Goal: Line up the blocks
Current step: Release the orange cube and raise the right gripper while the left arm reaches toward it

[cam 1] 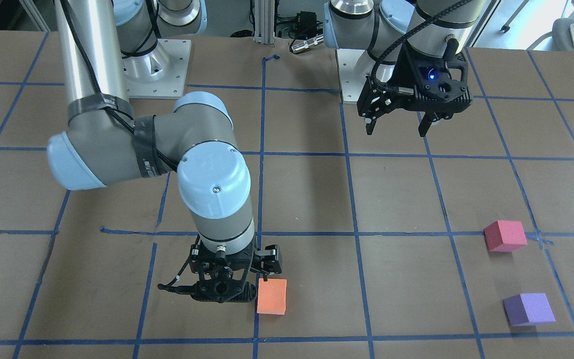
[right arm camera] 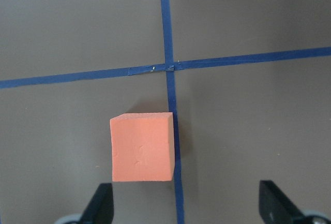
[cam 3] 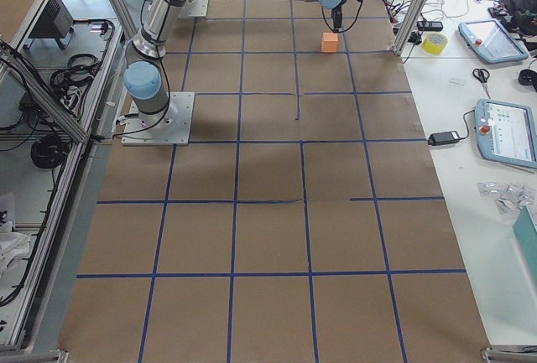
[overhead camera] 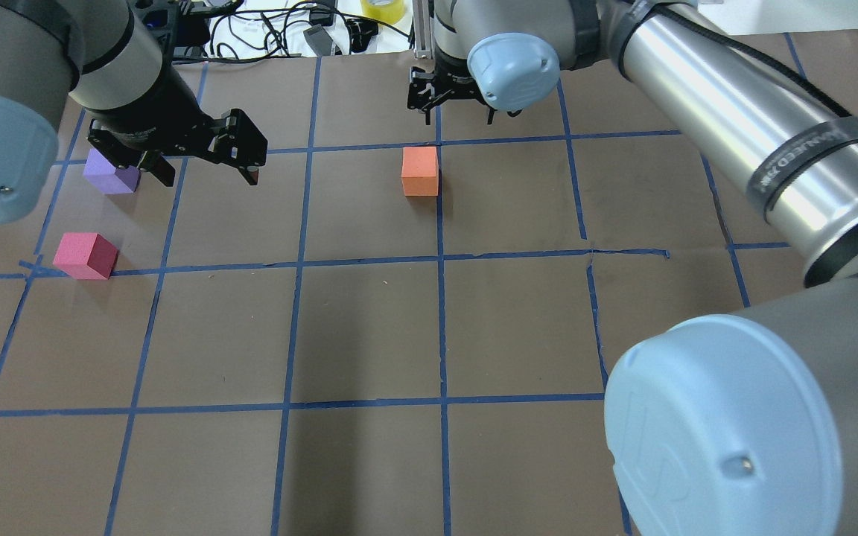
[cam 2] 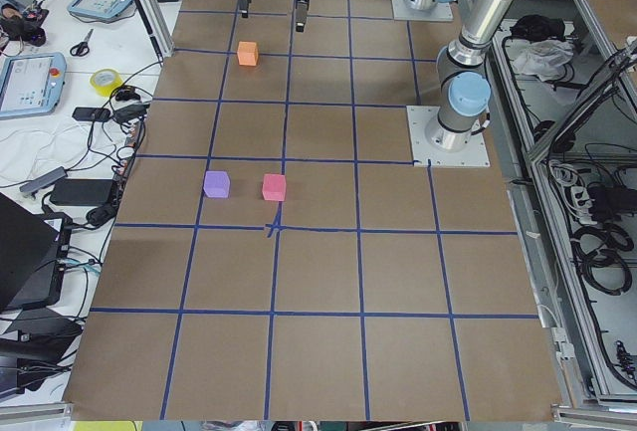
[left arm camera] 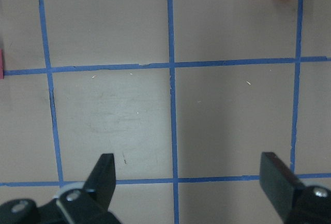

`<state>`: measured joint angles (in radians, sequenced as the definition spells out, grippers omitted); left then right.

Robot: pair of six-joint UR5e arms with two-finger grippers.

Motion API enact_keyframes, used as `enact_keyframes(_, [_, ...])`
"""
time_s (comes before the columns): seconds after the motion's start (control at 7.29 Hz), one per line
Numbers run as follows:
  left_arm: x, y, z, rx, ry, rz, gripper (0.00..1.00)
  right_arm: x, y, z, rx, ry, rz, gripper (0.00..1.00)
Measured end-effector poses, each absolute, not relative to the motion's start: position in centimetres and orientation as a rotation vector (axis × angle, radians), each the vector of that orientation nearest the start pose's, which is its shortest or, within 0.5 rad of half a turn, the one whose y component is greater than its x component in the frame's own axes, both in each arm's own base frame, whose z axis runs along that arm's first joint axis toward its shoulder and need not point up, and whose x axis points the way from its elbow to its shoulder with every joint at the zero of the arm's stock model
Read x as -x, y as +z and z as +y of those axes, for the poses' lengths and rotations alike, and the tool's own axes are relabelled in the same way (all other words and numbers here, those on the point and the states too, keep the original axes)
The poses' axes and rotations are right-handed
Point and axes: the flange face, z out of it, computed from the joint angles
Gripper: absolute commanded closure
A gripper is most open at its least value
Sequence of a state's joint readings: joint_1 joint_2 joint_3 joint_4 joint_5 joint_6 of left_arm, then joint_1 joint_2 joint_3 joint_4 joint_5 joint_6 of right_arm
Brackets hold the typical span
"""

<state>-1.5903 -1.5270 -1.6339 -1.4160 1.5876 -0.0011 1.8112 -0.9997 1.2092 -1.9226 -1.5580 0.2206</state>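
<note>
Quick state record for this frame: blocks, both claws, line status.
orange block: on the table beside a tape line, just ahead of the right claw, not gripped
pinkish-red block: robot's left side, free
purple block: farther out than the pinkish-red one, free
left claw: open, empty, raised
right claw: open, well above the table
line: not yet formed

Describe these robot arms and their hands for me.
The right arm and left arm are silver-grey tubes with pale blue round caps at the joints. A black cable runs along each, taped on the right arm. The left hand and right hand are black, open-framed, two-fingered; a blue light shows on the left one.
</note>
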Motion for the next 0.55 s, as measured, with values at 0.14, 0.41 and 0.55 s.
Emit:
enact_keyframes(0.14, [13.9,49.6,-48.9,-0.015,-0.260,3.116,0.00,-27.1,37.8,-66.0,0.056,-0.228,3.095,0.00])
enact_keyframes(0.41, [14.0,49.2,-50.7,-0.008,-0.339,3.134,0.00,-21.3,41.7,-60.2,0.075,-0.232,3.112,0.00])
enact_keyframes(0.55, [14.4,48.7,-51.8,0.003,-0.382,3.166,0.00,-18.8,43.3,-56.5,0.059,-0.213,3.123,0.00])
